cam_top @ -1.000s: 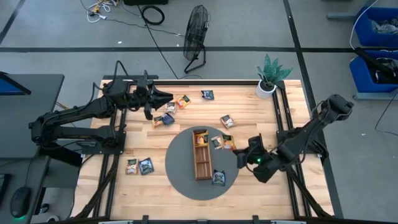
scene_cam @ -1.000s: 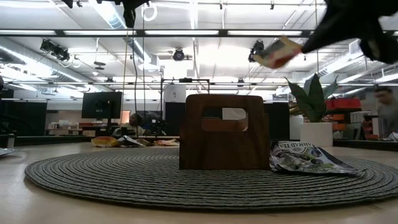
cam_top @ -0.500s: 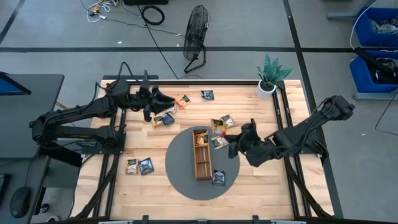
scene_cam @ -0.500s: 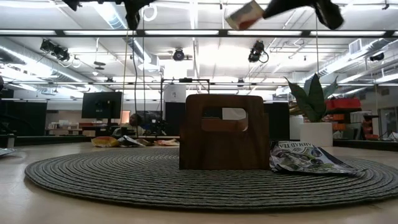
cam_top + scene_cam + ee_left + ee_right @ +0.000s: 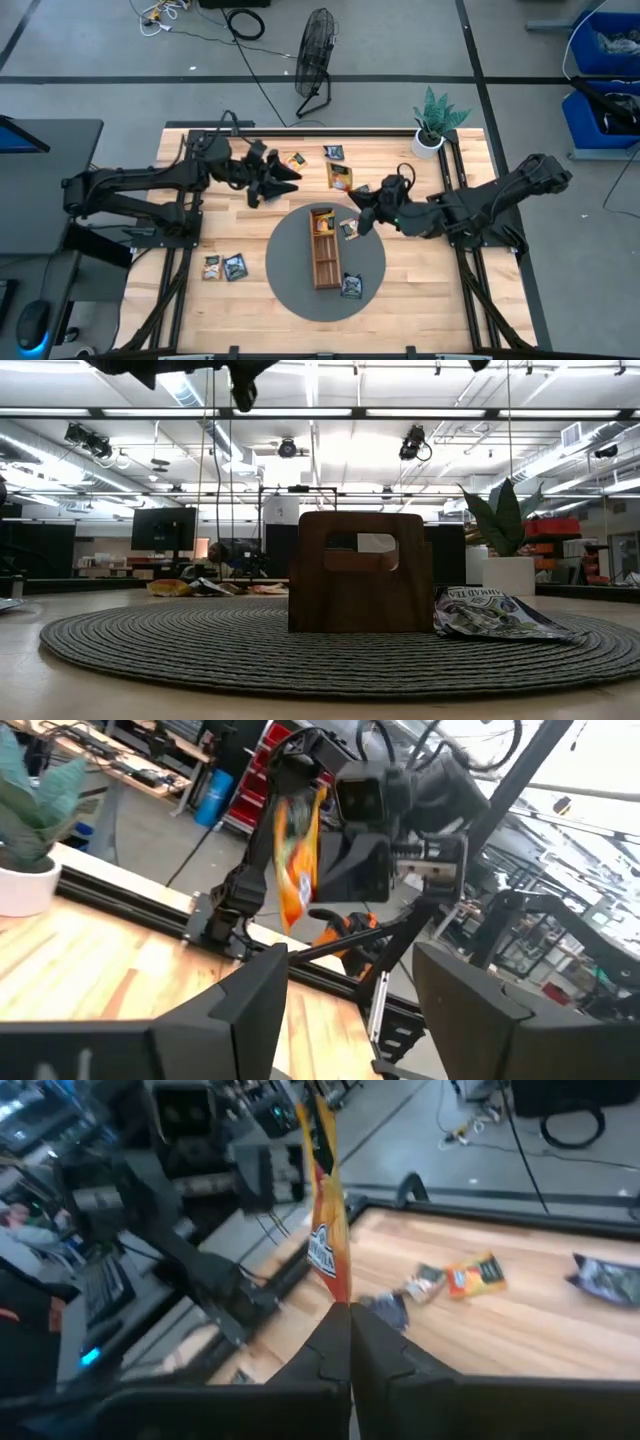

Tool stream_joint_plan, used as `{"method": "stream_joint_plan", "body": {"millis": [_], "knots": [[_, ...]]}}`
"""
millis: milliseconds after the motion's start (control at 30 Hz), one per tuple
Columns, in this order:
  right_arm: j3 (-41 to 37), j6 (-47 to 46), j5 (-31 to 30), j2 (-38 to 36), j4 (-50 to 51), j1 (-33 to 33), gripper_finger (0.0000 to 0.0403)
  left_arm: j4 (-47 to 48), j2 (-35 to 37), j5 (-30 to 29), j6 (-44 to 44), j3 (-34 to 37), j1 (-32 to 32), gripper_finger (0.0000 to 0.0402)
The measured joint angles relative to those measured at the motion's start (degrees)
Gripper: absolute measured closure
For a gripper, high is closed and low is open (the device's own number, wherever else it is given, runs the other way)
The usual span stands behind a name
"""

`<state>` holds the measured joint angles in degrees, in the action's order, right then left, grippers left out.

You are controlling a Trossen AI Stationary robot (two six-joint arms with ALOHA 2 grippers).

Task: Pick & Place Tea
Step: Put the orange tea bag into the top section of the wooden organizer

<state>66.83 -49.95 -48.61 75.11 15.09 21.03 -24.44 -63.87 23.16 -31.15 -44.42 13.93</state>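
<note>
My right gripper [image 5: 357, 207] hovers above the table just beyond the wooden tray's [image 5: 323, 247] far end, shut on an orange tea sachet [image 5: 340, 178]. My left gripper [image 5: 286, 180] stands open a little to its left, pointing at that sachet [image 5: 297, 860] with nothing between its fingers. More tea sachets lie flat on the table at the far side [image 5: 293, 161] [image 5: 333, 152] and near left [image 5: 223, 267]. One [image 5: 349, 229] lies beside the tray and another [image 5: 351, 287] on the round grey mat [image 5: 290, 275]. My right gripper pinches one edge of the orange sachet [image 5: 338, 1298] between its two fingertips. The fingers slant toward the table's far left. The sachet sticks out beyond the fingertips, lifted clear of the table.
A potted plant [image 5: 433, 125] stands at the table's far right corner. The tray's end wall [image 5: 360, 572] rises from the mat in the low view, with a sachet [image 5: 500, 615] lying beside it. A fan [image 5: 315, 60] stands on the floor beyond the table.
My right gripper has risen and gone toward the table's far left with the orange sachet, from the mat's right edge to beyond the tray's far end. My left gripper has moved right and slightly nearer, toward that sachet, and has opened.
</note>
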Motion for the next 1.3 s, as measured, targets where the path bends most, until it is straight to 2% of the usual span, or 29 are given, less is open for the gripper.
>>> {"method": "stream_joint_plan", "body": {"millis": [167,400,800,1000,1300], "knots": [[0.0,2.9,1.7,0.0,-4.2,-1.3,0.0403,-6.8,-4.0,-0.3,-4.1,0.0,-0.7,0.0192],[0.0,3.6,3.4,0.0,-4.6,-2.4,0.0403,-16.2,-8.7,-1.5,-7.3,-0.1,-1.1,0.0193],[0.0,4.9,5.6,0.0,-6.6,-4.1,0.0403,-14.8,-16.9,-0.9,-7.8,-9.4,-1.1,0.0199],[0.0,5.2,5.6,0.0,-7.0,-4.0,0.0403,-8.5,-17.3,0.0,-8.3,-9.9,-1.0,0.0250],[0.0,5.2,7.7,0.0,-7.0,-4.6,0.0403,-9.0,-17.3,1.0,-7.8,-10.0,-1.0,0.0378]]}}
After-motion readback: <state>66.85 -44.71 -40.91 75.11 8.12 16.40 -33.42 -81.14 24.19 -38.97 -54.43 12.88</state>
